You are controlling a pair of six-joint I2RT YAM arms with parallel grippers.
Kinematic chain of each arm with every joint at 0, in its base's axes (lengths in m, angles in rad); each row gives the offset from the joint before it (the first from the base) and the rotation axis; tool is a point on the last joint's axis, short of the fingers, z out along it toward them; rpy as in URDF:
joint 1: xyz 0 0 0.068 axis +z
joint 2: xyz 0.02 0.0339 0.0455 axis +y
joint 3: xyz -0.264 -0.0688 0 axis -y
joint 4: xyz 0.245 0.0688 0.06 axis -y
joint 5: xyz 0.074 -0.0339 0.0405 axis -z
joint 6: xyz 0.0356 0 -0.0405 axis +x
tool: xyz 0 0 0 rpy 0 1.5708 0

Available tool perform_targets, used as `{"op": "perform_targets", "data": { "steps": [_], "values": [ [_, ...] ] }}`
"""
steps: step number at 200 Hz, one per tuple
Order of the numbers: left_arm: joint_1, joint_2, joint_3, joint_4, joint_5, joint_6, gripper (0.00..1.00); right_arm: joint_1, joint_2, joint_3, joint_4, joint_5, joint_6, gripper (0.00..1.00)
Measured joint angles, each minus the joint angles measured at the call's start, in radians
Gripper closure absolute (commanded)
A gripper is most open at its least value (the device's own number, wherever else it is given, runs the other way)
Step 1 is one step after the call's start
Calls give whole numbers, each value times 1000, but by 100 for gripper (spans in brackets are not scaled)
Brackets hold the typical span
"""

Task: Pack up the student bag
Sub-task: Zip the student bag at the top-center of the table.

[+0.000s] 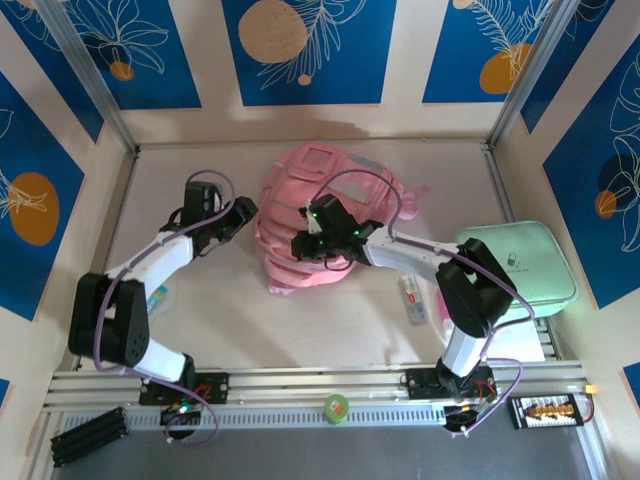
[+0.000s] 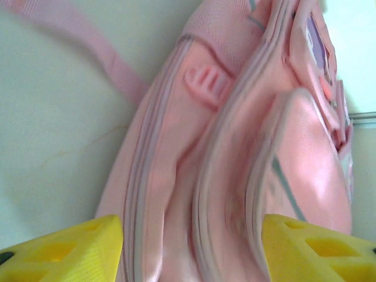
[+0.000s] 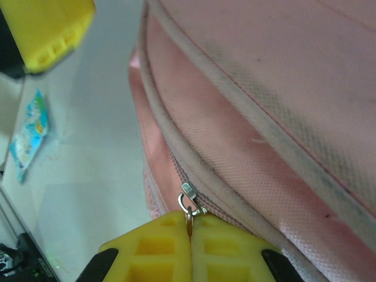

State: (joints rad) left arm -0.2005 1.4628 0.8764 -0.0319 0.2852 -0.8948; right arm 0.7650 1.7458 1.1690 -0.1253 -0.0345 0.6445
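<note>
Student bag (image 1: 300, 225): directly ahead of both jaw pairs. Left gripper (image 2: 191, 247): jaws wide apart, bag's side between them, ungripped. Right gripper (image 3: 191, 230): jaws pinched closed on zip pull (image 3: 188, 198). Best: draw along the track, not outward.

Cream walls (image 1: 404, 60) carry blue panels (image 1: 340, 75) with white leaves and orange discs around a pale tabletop (image 1: 330, 325).
</note>
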Motion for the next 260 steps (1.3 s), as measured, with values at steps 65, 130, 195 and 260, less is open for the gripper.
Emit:
{"op": "perform_targets", "data": {
  "steps": [65, 130, 195, 260],
  "values": [
    [-19, -38, -101, 109, 103, -167, 52, 0, 73, 77, 6, -60, -12, 100],
    [-45, 42, -83, 144, 106, -246, 64, 0, 73, 77, 5, -60, -13, 100],
    [-47, 106, -57, 179, 106, -283, 74, 11, 72, 77, -6, -27, -37, 100],
    [-51, 126, -47, 188, 118, -301, 100, 69, 37, 76, -76, 172, -69, 100]
  ]
}}
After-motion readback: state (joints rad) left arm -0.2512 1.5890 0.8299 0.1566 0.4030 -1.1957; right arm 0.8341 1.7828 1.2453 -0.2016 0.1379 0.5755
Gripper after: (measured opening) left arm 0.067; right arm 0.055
